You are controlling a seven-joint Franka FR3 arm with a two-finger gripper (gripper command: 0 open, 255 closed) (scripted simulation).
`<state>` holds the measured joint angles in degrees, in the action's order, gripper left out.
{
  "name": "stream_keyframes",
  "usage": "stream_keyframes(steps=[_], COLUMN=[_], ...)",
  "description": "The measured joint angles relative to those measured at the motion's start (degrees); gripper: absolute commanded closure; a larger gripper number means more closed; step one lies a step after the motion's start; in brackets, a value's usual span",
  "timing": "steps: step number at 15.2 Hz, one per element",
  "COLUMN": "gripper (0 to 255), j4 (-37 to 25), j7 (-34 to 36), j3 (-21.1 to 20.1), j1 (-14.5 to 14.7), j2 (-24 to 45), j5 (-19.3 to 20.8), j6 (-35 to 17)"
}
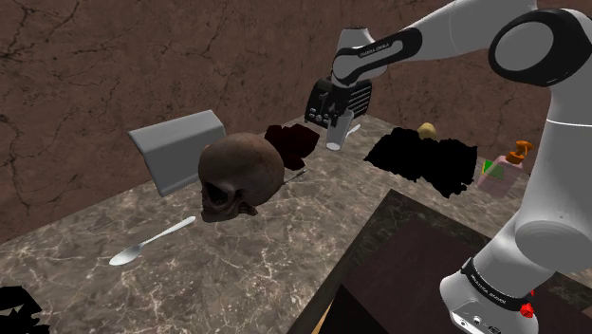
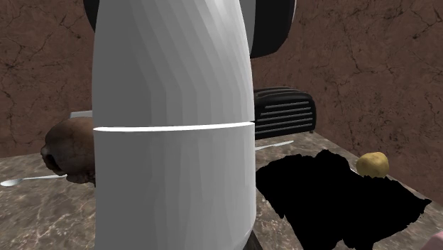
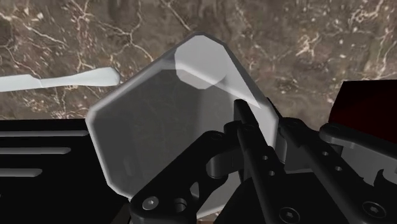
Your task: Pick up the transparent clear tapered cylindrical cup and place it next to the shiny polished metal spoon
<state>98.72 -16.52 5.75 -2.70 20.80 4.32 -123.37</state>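
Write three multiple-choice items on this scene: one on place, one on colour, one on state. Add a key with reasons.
1. In the shoulder view, where does the spoon lie?
A) lower left of the skull
B) on top of the skull
C) upper right of the skull

2. What colour is the skull?
A) white
B) brown
C) green

3. What is the gripper doing?
A) open, touching nothing
B) shut on the spoon
C) shut on the cup

Key:
1 A: it lies flat on the marble counter, down-left of the skull.
2 B: it is drawn dark brown.
3 C: the wrist view shows it clasping the cup's rim.
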Motion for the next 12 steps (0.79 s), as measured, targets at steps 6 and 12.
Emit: stream_keyframes(steps=[6,12], gripper=[255,255], j4=[-2.16,-5.29], j7=[-0.21,-0.59], j3=[0.01,0.03], j1=[0.08,0.08], j2=[-1.45,-2.56], j5=[0.0,-0.07], j6=[3.58,7.8])
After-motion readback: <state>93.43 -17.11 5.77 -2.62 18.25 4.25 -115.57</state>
